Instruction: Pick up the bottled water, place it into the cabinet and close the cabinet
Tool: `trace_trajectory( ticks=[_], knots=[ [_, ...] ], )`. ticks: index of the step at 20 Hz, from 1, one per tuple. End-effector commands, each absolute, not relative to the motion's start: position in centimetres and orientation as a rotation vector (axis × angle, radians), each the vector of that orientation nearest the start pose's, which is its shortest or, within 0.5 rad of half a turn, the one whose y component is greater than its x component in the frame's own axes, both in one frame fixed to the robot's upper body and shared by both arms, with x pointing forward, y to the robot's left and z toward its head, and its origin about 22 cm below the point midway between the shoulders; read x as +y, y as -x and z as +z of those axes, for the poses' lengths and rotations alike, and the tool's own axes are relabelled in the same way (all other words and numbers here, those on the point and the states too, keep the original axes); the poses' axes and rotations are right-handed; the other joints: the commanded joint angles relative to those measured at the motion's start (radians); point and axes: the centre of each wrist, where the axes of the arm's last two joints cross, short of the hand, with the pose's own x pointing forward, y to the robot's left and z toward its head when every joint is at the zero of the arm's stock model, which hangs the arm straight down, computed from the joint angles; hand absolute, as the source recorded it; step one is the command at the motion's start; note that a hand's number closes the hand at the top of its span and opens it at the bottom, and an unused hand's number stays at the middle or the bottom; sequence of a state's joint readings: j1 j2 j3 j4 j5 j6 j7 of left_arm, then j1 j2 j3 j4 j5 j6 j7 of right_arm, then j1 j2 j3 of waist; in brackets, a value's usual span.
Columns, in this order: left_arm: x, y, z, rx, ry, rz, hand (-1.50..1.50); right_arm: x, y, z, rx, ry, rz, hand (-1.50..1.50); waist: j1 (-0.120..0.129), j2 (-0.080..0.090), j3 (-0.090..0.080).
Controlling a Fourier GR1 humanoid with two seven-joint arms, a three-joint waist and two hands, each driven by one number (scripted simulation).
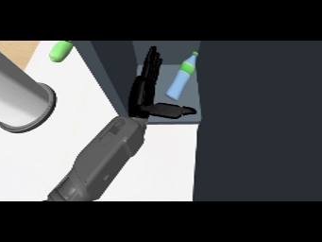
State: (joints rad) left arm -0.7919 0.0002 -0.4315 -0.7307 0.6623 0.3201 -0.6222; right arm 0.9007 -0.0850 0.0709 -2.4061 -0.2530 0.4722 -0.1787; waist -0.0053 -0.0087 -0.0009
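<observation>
Since the slim pale-blue plastic water bottle with the green cap point(180, 81) already lies inside the open dark-grey cabinet point(172, 49), you probably have only the closing left to do. The bottle rests on its side on the cabinet floor, cap pointing away from you and slightly to the right.

Your left hand point(144, 97) is in the opening just left of the bottle. Its fingers point(150, 64) are straight and pressed together, pointing into the cabinet. The thumb point(172, 110) is spread out to the right, below the bottle's base. The hand holds nothing, and a strip of cabinet floor shows between it and the bottle.

Expect the bottle to be light, smooth and fairly stiff, and, lying down, likely to roll if nudged. If you must move it again, take it round the middle of the body, not the narrow neck. Draw the hand out along the left side so the thumb does not catch the base.

The broad dark panel point(268, 118) on the right may be the door, though you cannot be sure. A small green object point(61, 51) sits on the white worktop point(163, 156), well away.
</observation>
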Motion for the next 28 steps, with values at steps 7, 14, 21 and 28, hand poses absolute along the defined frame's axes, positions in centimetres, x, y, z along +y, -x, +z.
trace_trajectory(
  ticks=[7,14,21,28],
  knots=[
    [5.7,-29.7,1.5,-1.906,0.521,0.043,-1.5,-25.9,-3.0,13.1,-1.823,-0.22,0.154,-1.5,0.011,-0.002,0.0],
    [10.3,-25.6,-0.1,-1.822,0.558,0.024,1.5,-25.4,-3.8,12.9,-1.794,-0.344,0.382,1.5,0.017,-0.001,0.0],
    [13.7,-24.0,1.3,-1.846,0.498,0.076,-1.5,-25.2,-3.5,14.6,-1.717,-0.488,0.628,1.5,0.01,0.0,-0.001],
    [20.1,-20.7,1.7,-1.873,0.44,0.164,-1.5,-24.2,-3.1,15.9,-1.761,-0.551,0.737,1.5,0.005,-0.005,-0.001]
  ],
)
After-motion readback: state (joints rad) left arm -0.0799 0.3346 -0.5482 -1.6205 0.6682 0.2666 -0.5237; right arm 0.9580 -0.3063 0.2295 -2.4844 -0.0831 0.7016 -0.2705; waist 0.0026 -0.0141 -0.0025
